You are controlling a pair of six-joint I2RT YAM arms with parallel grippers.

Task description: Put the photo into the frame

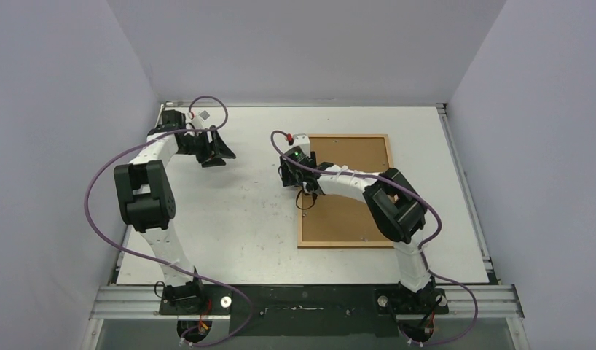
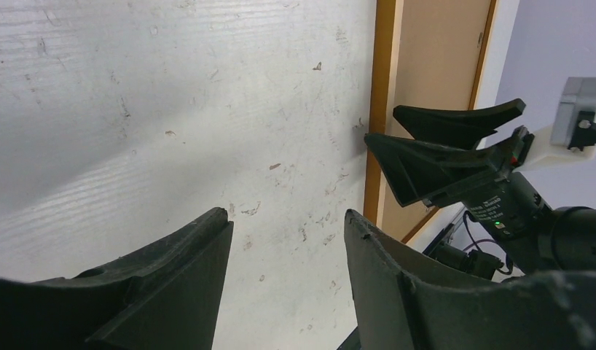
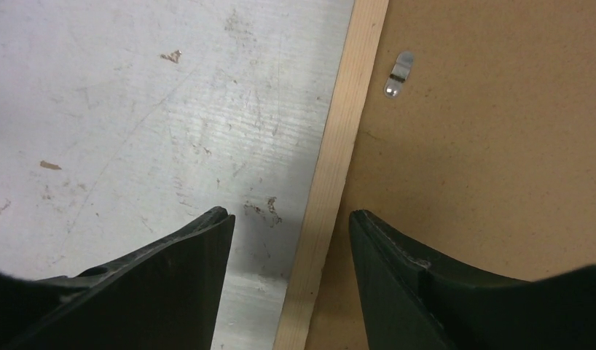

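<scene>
Hazards: the scuffed white table (image 1: 251, 219) looks smooth, so the thin rectangular orange-brown wooden picture frame (image 1: 346, 244) lying back-up on it would likely slide if nudged.

The right gripper (image 3: 289, 219) is above the frame's left moulding, jaws moderately apart and empty. Closing there could pinch the moulding and drag the frame.

The left gripper (image 2: 288, 219), well left of the frame, is likewise part-open and empty.

A small metal turn tab (image 3: 398, 74) just inside that moulding may snag a finger.

Contents: the frame holds a plain brown fibreboard backing sheet (image 1: 353, 157). The photo is not visible, and whether it lies beneath cannot be told.
</scene>
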